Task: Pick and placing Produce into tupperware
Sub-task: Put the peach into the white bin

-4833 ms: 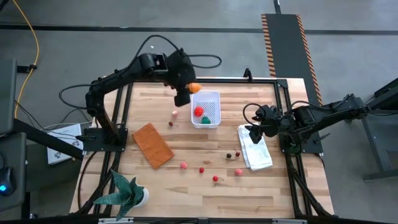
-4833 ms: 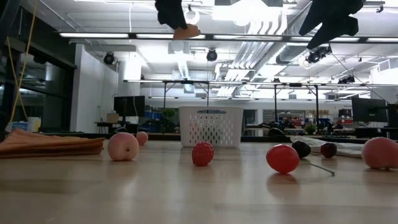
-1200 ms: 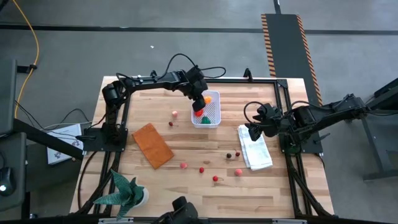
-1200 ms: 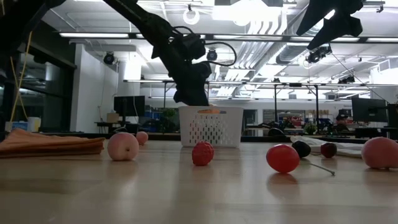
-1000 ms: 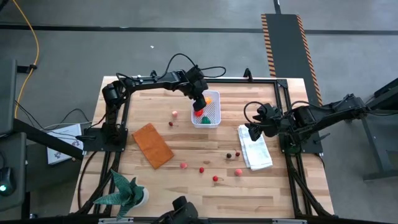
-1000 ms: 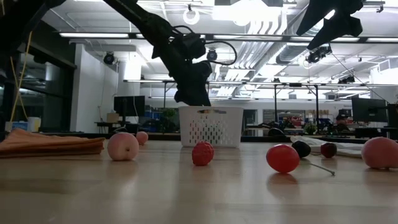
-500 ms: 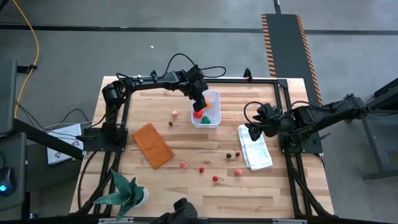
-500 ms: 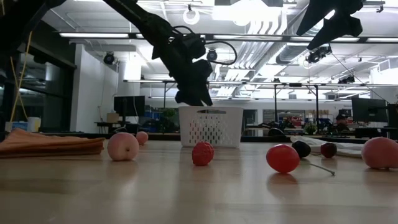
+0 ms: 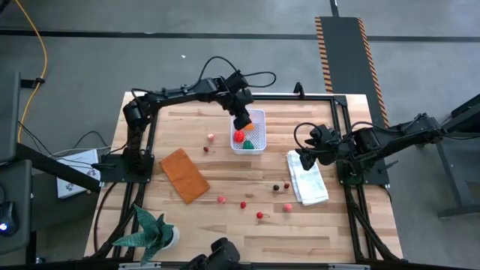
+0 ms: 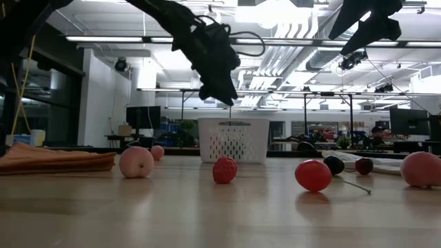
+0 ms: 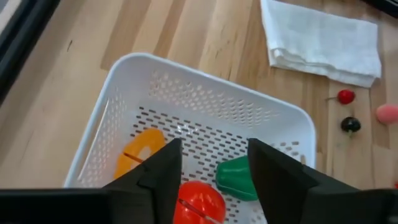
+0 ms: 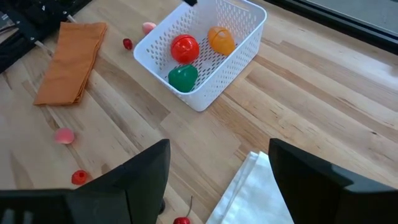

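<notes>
The white perforated tupperware (image 9: 260, 115) stands far of the table's middle. An orange piece (image 11: 139, 156), a red tomato-like ball (image 11: 200, 203) and a green piece (image 11: 236, 178) lie on its floor. My left gripper (image 11: 214, 152) hangs open above the tub's far left part (image 9: 241, 121), with nothing between its fingers. Several small red, pink and dark berries lie loose on the wood, among them a pink one (image 9: 211, 137) left of the tub and a red one (image 9: 259, 215) near the front. My right gripper (image 12: 217, 168) waits open above the white cloth (image 9: 310, 181).
A folded orange-brown cloth (image 9: 184, 174) lies left of centre. A green spiky plant (image 9: 153, 232) stands at the near left corner. The white cloth lies at the right. Bare wood shows between the tub and the loose berries.
My left gripper has risen out of the tupperware and now hangs clear above its rim, tipped a little. The orange piece it held now lies in the tub with the red and green pieces.
</notes>
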Motion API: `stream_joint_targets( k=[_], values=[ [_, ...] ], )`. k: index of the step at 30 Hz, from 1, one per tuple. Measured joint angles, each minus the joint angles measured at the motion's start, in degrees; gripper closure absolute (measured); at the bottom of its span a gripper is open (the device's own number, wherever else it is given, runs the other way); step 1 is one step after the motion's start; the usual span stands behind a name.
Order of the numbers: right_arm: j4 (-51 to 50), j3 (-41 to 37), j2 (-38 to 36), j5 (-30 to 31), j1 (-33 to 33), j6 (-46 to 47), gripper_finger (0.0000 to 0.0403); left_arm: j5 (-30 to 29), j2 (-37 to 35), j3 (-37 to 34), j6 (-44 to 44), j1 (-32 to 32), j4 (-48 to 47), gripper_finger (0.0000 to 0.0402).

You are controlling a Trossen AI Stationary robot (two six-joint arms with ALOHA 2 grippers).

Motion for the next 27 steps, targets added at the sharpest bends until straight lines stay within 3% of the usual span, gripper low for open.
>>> stream_joint_targets(
  k=[12, 18, 27],
  values=[
    [0.00, 0.00, 0.00, 0.02, 0.00, -0.63, 0.0140, 0.07, 0.00, 11.12, 6.90, 0.00, -17.32, 0.0343],
    [0.02, 0.00, 0.00, 0.23, 0.00, -0.82, 0.0140, 0.39, -0.23, 15.74, 8.65, 0.00, -21.48, 0.0392],
    [0.07, 0.00, 0.00, 0.44, 0.01, -0.33, 0.0140, 1.53, -4.00, 17.69, 9.40, 0.02, -24.71, 0.0399]
  ],
)
